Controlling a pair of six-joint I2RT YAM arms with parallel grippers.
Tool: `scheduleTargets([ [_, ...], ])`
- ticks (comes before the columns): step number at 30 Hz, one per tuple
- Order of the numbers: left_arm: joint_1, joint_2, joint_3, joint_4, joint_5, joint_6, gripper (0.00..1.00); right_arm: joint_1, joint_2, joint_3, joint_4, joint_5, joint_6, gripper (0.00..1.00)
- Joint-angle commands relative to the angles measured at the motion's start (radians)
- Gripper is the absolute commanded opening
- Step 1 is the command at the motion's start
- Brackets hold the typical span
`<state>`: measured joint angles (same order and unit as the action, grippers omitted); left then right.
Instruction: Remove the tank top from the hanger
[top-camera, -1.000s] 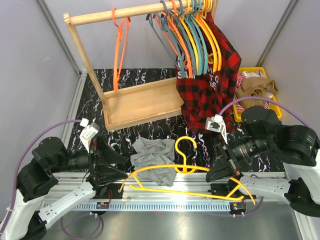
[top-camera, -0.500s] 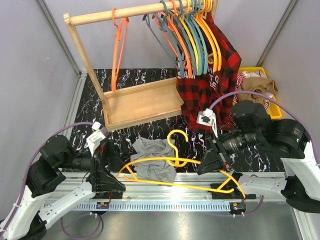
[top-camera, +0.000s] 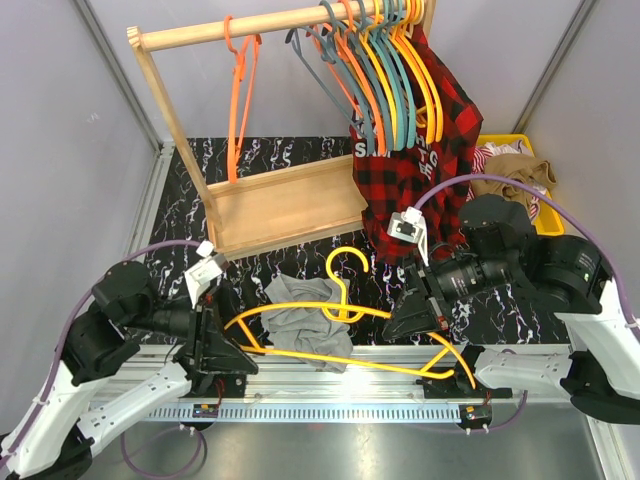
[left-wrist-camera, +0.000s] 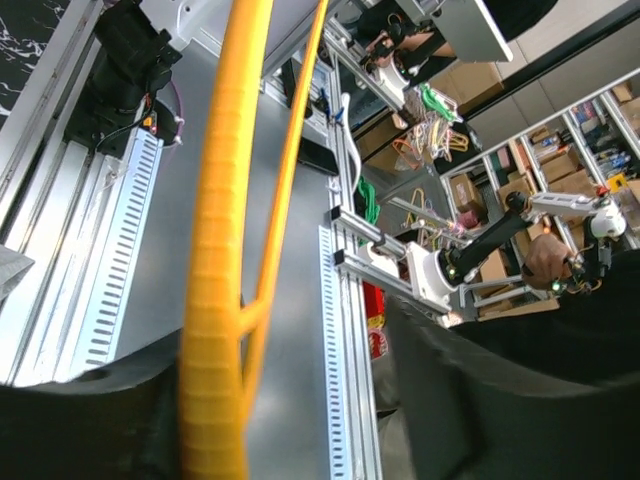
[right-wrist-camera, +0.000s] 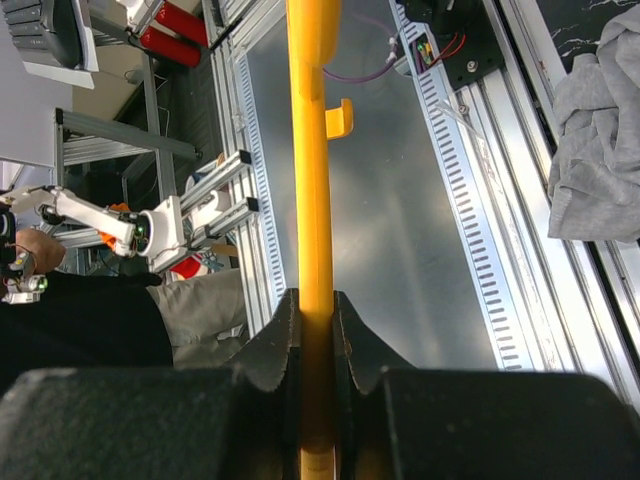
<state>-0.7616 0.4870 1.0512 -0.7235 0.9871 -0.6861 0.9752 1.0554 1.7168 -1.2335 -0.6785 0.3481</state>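
The yellow hanger (top-camera: 300, 307) hangs bare high above the near table edge, its hook (top-camera: 340, 265) pointing away from me. The grey tank top (top-camera: 300, 290) lies crumpled on the table under it, off the hanger, and shows at the right edge of the right wrist view (right-wrist-camera: 595, 150). My right gripper (top-camera: 405, 320) is shut on the hanger's right arm (right-wrist-camera: 310, 150), the bar pinched between both fingers (right-wrist-camera: 316, 320). My left gripper (top-camera: 225, 345) is at the hanger's left end. Its jaws stand around the bar (left-wrist-camera: 215, 300), with a wide gap to the right finger (left-wrist-camera: 290, 400).
A wooden rack (top-camera: 280, 205) stands at the back with an orange hanger (top-camera: 238, 100), several more hangers and a red plaid shirt (top-camera: 415, 170). A yellow bin (top-camera: 540, 215) with clothes sits at back right. A metal rail (top-camera: 340, 385) runs along the near edge.
The right gripper has carried the hanger left and away from the near edge. The left gripper has moved in to the hanger's left end and its jaws have narrowed around it.
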Motion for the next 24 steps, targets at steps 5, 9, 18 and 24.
scheduleTargets([
  [5, 0.001, 0.036, -0.007, 0.072, 0.076, 0.017, 0.00, 0.006, -0.001, 0.001, 0.062, 0.005, 0.020, 0.00],
  [9, 0.001, 0.019, -0.003, 0.024, 0.038, 0.046, 0.00, 0.005, -0.014, -0.005, 0.046, 0.034, 0.025, 0.00],
  [18, 0.001, 0.004, 0.096, -0.300, -0.175, 0.177, 0.00, 0.005, -0.070, 0.010, -0.060, 0.495, 0.100, 1.00],
  [24, 0.001, 0.001, 0.246, -0.539, -0.649, 0.214, 0.00, 0.005, -0.115, 0.066, -0.136, 0.893, 0.184, 1.00],
])
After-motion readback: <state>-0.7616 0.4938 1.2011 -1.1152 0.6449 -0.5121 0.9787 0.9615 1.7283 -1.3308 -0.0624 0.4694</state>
